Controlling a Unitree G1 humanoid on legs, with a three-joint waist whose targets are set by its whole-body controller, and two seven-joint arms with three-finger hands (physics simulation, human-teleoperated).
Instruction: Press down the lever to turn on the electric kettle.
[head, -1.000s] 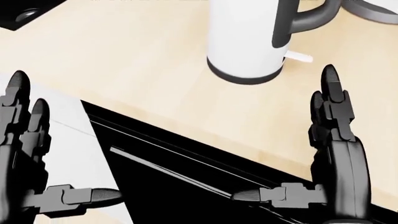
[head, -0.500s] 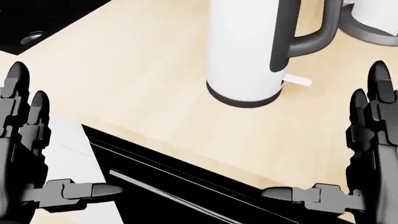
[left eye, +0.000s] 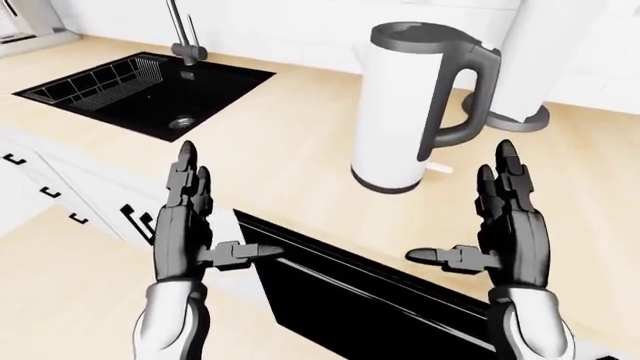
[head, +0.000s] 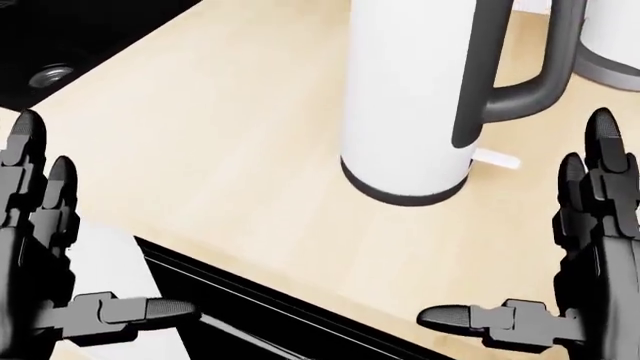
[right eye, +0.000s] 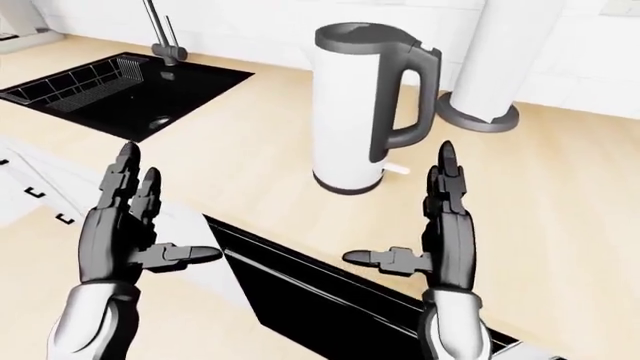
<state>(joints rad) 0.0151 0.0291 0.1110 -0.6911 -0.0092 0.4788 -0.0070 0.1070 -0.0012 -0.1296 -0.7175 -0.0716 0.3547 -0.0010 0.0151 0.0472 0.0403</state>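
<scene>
Since the earlier frames the camera has neared the kettle (left eye: 405, 112) on the counter (left eye: 290, 142), both hands (left eye: 185, 225) (left eye: 512, 229) spread empty; its small stiff lever (head: 497, 159) at the base wants a fingertip press.

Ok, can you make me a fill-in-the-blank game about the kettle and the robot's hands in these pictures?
1. The kettle has a white body and a dark ____ on its right side in the left-eye view.
2. Both the left hand and the right hand are ____, holding nothing.
3. The small white lever sticks out near the kettle's ____.
4. The black sink lies to the kettle's ____ in the left-eye view.

Missing words: handle; open; base; left
</scene>
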